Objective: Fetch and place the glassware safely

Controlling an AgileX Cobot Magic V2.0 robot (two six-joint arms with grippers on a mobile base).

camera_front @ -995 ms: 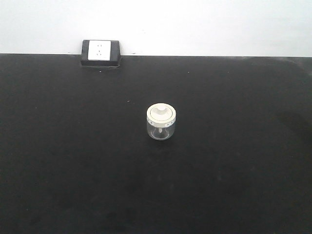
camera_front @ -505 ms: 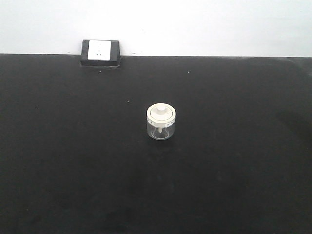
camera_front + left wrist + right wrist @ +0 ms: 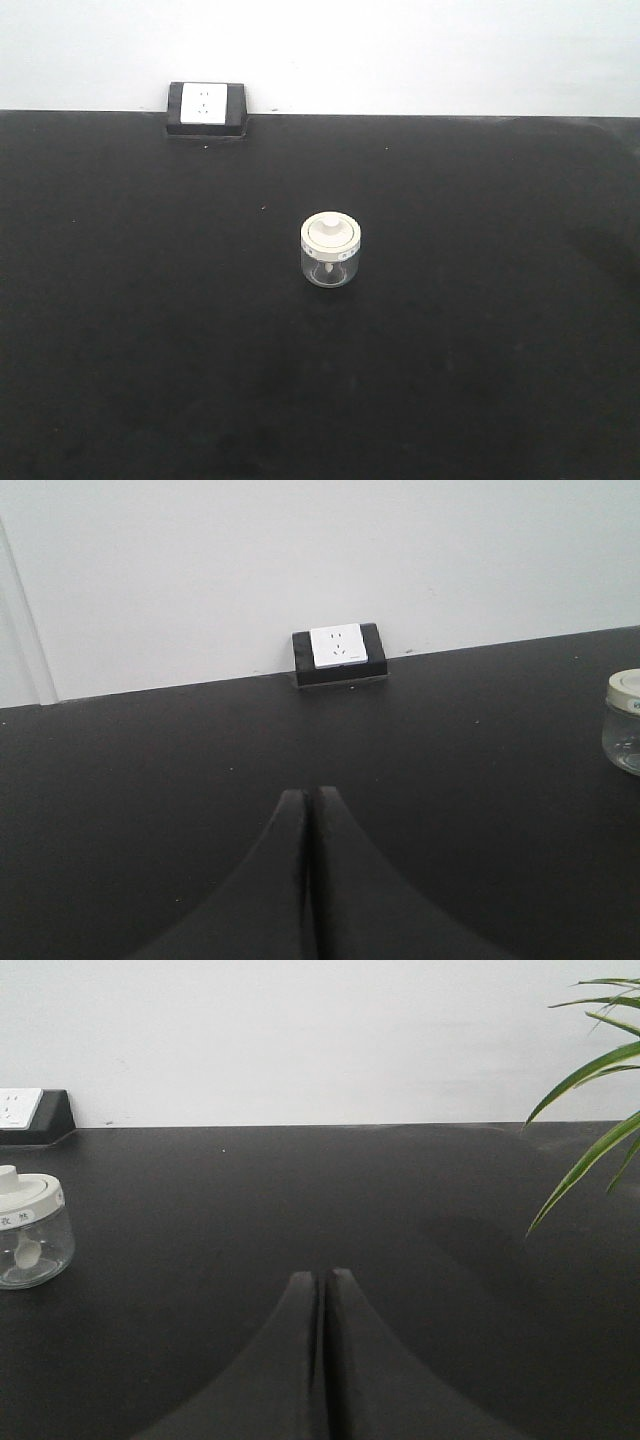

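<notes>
Glassware (image 3: 330,251) upright, frame centre: light, rigid, slick, fragile. Grab clear wall below lid (image 3: 330,232), not knob. Left gripper (image 3: 308,798), right gripper (image 3: 323,1280) pinched closed, empty.

Black table (image 3: 150,350) bears glass jar (image 3: 330,251) and socket box (image 3: 206,108).

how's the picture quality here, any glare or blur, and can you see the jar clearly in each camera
Front view: even lighting, slightly soft, the glass jar whole and clear on the black table, hardly any shadow. Left wrist view: jar cut off at the right edge. Right wrist view: jar sharp at the left edge, faint glints on the glass, no strong glare.
</notes>
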